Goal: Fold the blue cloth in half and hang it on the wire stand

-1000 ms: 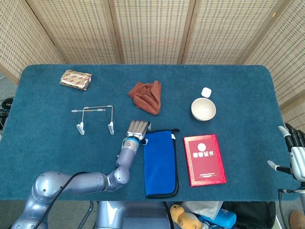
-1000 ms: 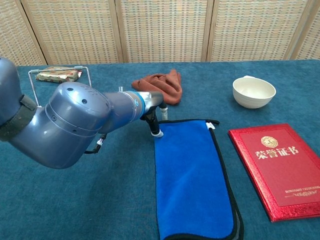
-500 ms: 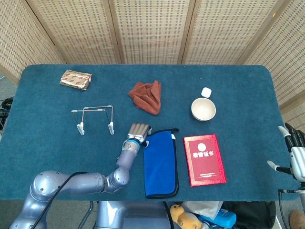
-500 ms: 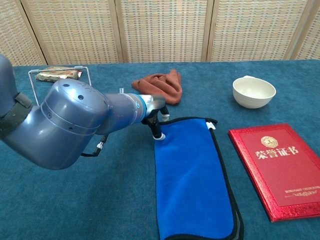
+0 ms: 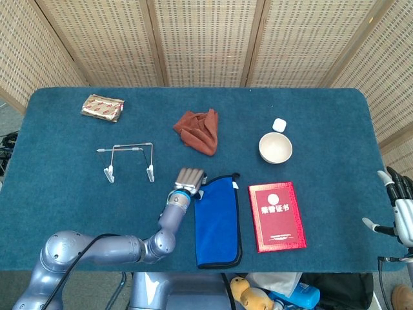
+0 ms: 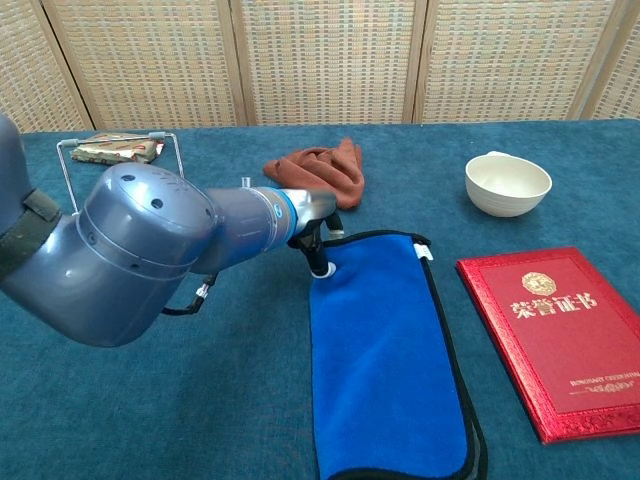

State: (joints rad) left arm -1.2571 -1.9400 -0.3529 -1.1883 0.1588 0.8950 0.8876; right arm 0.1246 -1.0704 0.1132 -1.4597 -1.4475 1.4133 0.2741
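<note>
Left robot hand (image 5: 189,178) has fingertips on the folded blue cloth (image 5: 218,223), top-left corner; grip cannot be determined. Right robot hand (image 5: 399,208) spread, empty, at surface (image 5: 322,123) edge. Wire stand (image 5: 129,159) bare.

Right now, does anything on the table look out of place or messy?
Only the brown cloth, lying crumpled in a heap behind the blue cloth. The blue cloth lies flat, with the left hand at its far left corner. Nothing looks spilled or damaged.

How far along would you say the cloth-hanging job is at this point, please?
Done: the blue cloth looks folded already, a narrow strip on the table. Under way: the left hand has its fingertips on the cloth's far left corner; whether it grips it cannot be determined. Left: lifting it and draping it over the wire stand, which is bare. The right hand waits at the table edge.
</note>
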